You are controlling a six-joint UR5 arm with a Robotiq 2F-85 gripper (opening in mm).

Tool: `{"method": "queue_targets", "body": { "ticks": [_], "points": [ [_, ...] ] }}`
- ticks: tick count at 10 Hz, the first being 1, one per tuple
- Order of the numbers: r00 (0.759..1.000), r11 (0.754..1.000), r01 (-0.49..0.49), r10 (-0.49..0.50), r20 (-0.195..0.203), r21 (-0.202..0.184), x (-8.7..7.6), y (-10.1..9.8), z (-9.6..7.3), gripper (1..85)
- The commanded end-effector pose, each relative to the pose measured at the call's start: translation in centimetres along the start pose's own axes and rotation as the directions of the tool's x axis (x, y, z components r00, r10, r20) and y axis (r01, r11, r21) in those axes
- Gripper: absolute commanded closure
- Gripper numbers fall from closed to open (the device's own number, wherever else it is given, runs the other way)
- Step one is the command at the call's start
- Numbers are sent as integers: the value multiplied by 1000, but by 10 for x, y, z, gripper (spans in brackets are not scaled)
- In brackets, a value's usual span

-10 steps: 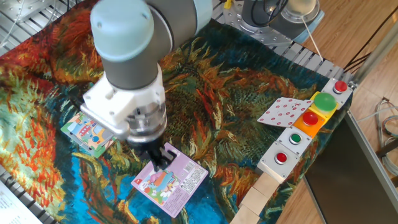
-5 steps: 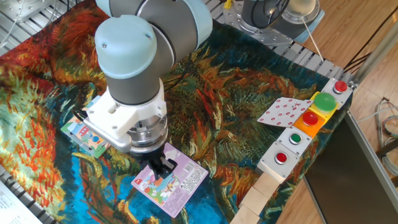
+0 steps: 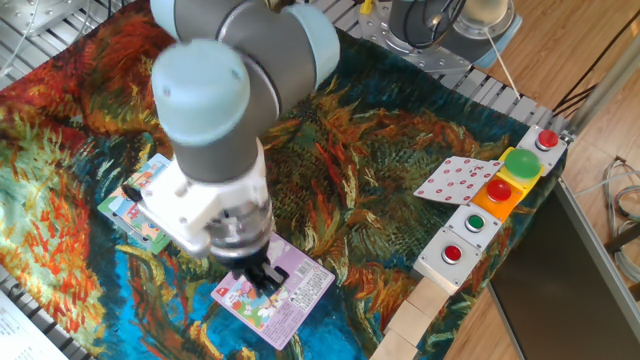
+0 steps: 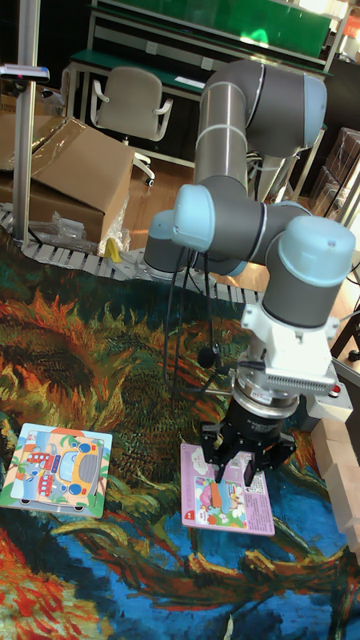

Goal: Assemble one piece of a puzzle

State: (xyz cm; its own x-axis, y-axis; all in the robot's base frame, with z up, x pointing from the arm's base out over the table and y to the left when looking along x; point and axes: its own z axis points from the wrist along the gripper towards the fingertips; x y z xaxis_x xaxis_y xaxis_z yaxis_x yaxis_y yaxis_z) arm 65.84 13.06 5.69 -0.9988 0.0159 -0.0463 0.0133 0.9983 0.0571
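Over the purple-pink card [image 4: 226, 497] my pincer [image 4: 236, 466] hangs low, its dark fingers [image 3: 262, 277] still a hand's breadth above the card. From the tall fixed view the two fingers look set slightly apart, with something pale between their tips; I cannot tell whether that is the piece or part of the card's print. From the fixed view my own wrist hides most of the gap, so I cannot tell how the pincer stands. Well apart to one side, the puzzle [image 4: 56, 467] lies flat on the painted cloth [image 3: 380, 140], its teal edge and bus picture in plain sight. Far off by the button box [image 3: 495, 205] lies the red-and-white card [image 3: 455, 180]
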Motion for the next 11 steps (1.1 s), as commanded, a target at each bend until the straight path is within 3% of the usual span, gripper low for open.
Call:
{"method": "queue_targets", "body": {
  "ticks": [1, 4, 8, 9, 11],
  "points": [
    [998, 1000, -16, 17, -56, 19, 18, -1, 3, 440],
    [1000, 1000, -2, 2, 4, -26, 2, 10, 4, 413],
    [1000, 1000, 8, -8, -17, -10, 7, 1, 16, 383],
    [1000, 1000, 18, -18, -11, -17, 9, -2, 17, 327],
    [1000, 999, 21, -21, 2, -29, 10, -2, 14, 327]
  ]
}}
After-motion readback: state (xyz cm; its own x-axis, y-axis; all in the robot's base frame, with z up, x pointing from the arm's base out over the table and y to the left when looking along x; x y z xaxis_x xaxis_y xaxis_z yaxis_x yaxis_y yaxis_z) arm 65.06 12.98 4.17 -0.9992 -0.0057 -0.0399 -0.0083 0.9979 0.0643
